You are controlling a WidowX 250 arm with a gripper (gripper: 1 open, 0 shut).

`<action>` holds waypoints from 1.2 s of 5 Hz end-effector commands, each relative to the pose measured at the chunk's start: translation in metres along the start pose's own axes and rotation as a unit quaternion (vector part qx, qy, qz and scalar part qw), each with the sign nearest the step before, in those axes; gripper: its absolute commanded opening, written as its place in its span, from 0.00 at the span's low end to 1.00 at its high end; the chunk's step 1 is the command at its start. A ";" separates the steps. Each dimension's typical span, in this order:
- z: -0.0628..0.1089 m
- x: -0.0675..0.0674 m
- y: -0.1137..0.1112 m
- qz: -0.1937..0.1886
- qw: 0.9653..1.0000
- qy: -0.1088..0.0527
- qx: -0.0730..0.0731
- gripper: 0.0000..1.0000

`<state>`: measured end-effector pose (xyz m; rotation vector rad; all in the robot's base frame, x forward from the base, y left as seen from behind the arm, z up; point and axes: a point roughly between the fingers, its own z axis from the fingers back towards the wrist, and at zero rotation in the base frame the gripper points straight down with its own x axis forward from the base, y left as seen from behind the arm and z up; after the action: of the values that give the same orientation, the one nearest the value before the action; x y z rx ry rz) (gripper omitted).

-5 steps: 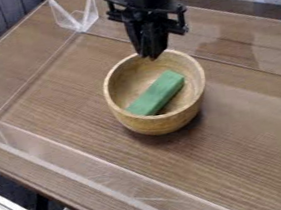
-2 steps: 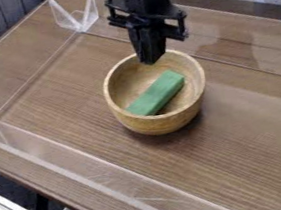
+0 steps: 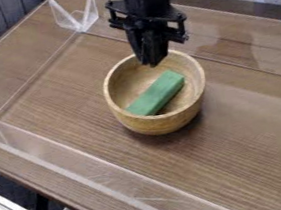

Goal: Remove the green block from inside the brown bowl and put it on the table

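the clenched black gripper (image 3: 147,49) has edged slightly lower since the earlier frame, over the far rim of the brown bowl (image 3: 157,92), center frame; the green block (image 3: 157,93) lies unmoved inside.

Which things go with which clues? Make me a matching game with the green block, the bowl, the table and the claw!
Things
1. green block
2. bowl
3. table
4. claw

Clues
A. brown, with darker streaks
B. over the far rim of the bowl
C. lying inside the bowl
D. round and light brown

Right pairs: 1-C, 2-D, 3-A, 4-B
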<state>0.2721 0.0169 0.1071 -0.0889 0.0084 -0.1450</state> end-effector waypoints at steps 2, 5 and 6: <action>0.011 0.004 0.002 0.000 1.000 -0.020 0.002 1.00; 0.006 0.004 0.003 0.001 1.000 -0.016 -0.002 0.00; -0.003 0.003 0.006 0.002 1.000 -0.008 -0.005 0.00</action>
<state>0.2709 0.0201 0.0937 -0.1059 0.0357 -0.1430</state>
